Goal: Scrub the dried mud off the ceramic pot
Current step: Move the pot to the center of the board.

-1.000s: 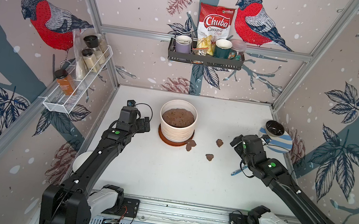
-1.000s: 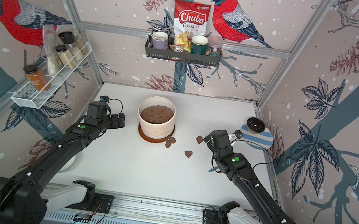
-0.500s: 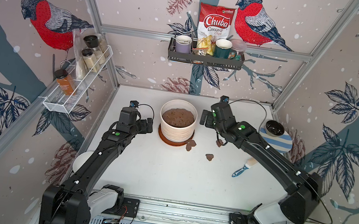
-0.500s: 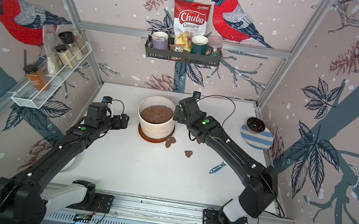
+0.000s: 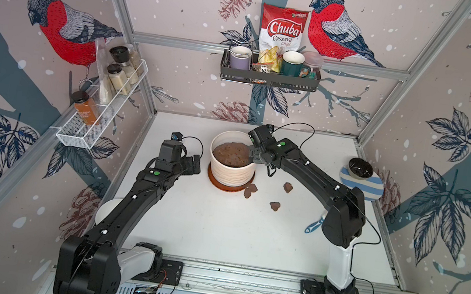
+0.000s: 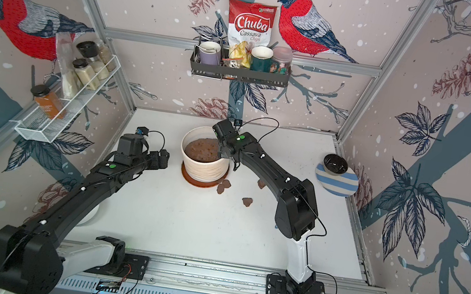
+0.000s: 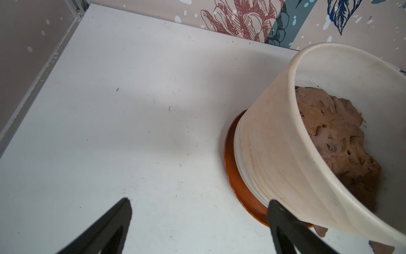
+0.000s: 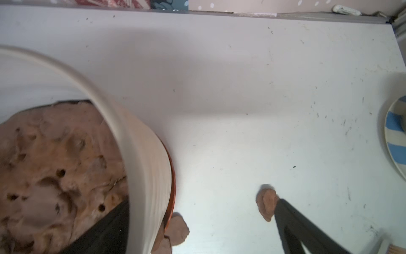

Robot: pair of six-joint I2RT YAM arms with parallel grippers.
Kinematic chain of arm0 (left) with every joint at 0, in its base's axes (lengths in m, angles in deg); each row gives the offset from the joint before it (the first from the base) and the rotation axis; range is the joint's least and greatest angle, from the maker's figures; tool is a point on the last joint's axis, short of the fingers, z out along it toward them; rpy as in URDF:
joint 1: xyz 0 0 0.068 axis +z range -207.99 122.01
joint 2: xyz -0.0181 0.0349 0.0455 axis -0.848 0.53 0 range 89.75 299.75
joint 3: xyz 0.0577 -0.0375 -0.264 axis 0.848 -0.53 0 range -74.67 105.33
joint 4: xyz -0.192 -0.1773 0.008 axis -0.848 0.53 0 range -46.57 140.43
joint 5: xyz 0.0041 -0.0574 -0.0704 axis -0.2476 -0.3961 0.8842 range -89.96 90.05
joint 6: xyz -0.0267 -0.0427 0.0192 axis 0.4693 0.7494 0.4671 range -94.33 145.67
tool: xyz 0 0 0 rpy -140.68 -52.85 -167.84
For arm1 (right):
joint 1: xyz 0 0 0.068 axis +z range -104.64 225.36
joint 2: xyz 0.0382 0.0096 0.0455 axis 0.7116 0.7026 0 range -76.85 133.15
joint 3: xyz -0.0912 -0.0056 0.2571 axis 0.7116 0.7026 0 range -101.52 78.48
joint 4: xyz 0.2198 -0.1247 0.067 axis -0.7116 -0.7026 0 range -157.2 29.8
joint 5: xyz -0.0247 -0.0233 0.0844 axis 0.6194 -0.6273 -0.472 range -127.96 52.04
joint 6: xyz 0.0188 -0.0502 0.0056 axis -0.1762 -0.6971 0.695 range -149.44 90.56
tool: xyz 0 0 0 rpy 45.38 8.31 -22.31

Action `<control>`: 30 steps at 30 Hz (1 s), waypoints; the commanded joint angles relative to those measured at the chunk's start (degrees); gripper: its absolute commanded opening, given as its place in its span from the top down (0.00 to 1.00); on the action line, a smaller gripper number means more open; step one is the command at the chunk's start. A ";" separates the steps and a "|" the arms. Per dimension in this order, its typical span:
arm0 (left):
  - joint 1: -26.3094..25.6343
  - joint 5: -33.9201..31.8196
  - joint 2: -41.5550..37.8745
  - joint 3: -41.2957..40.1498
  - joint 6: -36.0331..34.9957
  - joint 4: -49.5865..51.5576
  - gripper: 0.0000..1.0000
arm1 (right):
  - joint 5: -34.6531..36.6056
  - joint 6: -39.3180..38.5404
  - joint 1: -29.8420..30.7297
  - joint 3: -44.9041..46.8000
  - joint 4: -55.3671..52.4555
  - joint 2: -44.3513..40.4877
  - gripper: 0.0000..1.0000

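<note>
The ceramic pot sat on its saucer toward the back of the bench. The right tool was spread wide astride the rim, holding nothing. The left tool was wide and empty, just beside the pot. Dried mud lay on the bench by the saucer.
</note>
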 commanded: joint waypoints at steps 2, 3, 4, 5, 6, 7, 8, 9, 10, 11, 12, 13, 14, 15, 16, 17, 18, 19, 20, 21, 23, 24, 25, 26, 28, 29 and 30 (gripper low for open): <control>-0.05 -3.65 0.39 -0.03 0.06 1.29 0.04 | 3.12 2.04 -2.37 1.25 -4.24 -1.41 0.00; -0.05 -4.43 0.50 -0.38 0.13 1.24 0.04 | 3.01 2.09 -3.10 2.08 -4.00 -2.13 0.00; -0.01 -5.32 0.69 -0.89 0.36 1.07 0.04 | 2.86 2.11 -3.67 3.07 -3.62 -2.99 0.00; -0.07 -5.91 0.91 -1.60 0.81 0.72 0.04 | 2.79 2.10 -4.14 4.29 -3.22 -3.97 0.00; -0.07 -6.29 0.98 -2.28 1.46 0.17 0.04 | 2.72 2.05 -4.58 5.49 -2.74 -5.10 0.00; -0.05 -6.37 1.10 -3.06 1.89 -0.72 0.04 | 2.72 1.90 -4.99 6.83 -2.12 -6.25 0.00; -0.05 -6.60 1.03 -3.80 2.18 -1.62 0.04 | 2.08 1.63 -5.30 8.14 -1.40 -7.14 0.00; -0.05 -7.01 0.84 -4.65 2.21 -2.79 0.04 | 0.65 1.24 -5.57 9.33 -0.44 -8.55 0.00; -0.05 -7.71 0.54 -6.16 2.09 -4.20 0.04 | -1.01 0.72 -5.72 10.48 0.32 -9.64 0.00; -0.05 -8.46 0.27 -7.54 2.29 -6.54 0.04 | -2.57 0.25 -5.75 11.33 0.93 -10.97 0.00; -0.05 -8.95 -0.01 -9.43 2.35 -9.00 0.04 | -4.46 -0.25 -5.76 11.89 1.43 -12.10 0.00; -0.05 -9.41 -0.31 -10.97 2.43 -11.40 0.04 | -7.06 -0.55 -5.88 12.00 1.63 -13.10 0.00; -0.13 -10.32 -0.64 -12.44 2.63 -13.34 0.04 | -9.23 -0.55 -5.97 11.63 1.50 -14.01 0.00; -0.14 -11.60 -0.98 -13.51 2.70 -15.30 0.04 | -10.95 -0.45 -6.14 11.21 1.44 -14.82 0.00; -0.14 -12.86 -1.34 -14.65 2.69 -16.76 0.04 | -13.34 -0.46 -6.45 10.83 1.70 -15.79 0.00; -0.14 -14.07 -1.66 -15.80 2.18 -19.32 0.04 | -15.19 -0.17 -6.99 10.60 2.18 -17.19 0.00; -0.14 -14.94 -1.93 -16.74 1.36 -21.60 0.04 | -16.53 0.20 -7.71 10.65 2.92 -18.64 0.00; -0.19 -15.83 -2.33 -17.23 0.91 -22.92 0.04 | -18.28 0.81 -8.84 11.12 4.50 -20.07 0.00; -0.15 -15.93 -2.52 -17.71 -0.66 -24.43 0.04 | -19.52 1.49 -10.25 12.14 6.33 -21.93 0.00; -0.24 -15.05 -2.60 -18.25 -2.79 -26.39 0.04 | -20.46 2.51 -11.90 14.10 8.45 -23.87 0.00; -0.39 -14.04 -2.31 -18.79 -6.27 -29.07 0.04 | -20.99 4.61 -15.69 19.43 14.05 -28.61 0.00; -0.48 -13.95 -2.02 -18.89 -7.30 -29.72 0.04 | -20.69 5.67 -17.78 22.61 16.58 -30.43 0.00; -0.49 -14.10 -1.87 -19.08 -8.02 -30.40 0.04 | -20.91 6.96 -20.09 26.06 19.04 -32.53 0.00; -0.49 -14.27 -1.68 -19.37 -8.73 -31.17 0.04 | -21.45 7.33 -22.33 30.06 21.81 -34.82 0.00; -0.52 -14.88 -1.52 -21.15 -9.77 -34.65 0.04 | -21.37 6.24 -26.33 38.89 28.00 -39.08 0.00; -0.57 -14.97 -1.41 -22.30 -10.18 -37.61 0.04 | -20.06 5.21 -27.80 43.08 30.89 -40.61 0.00; -0.69 -14.83 -1.16 -23.83 -11.12 -40.70 0.04 | -17.74 3.82 -29.12 46.90 33.31 -42.09 0.00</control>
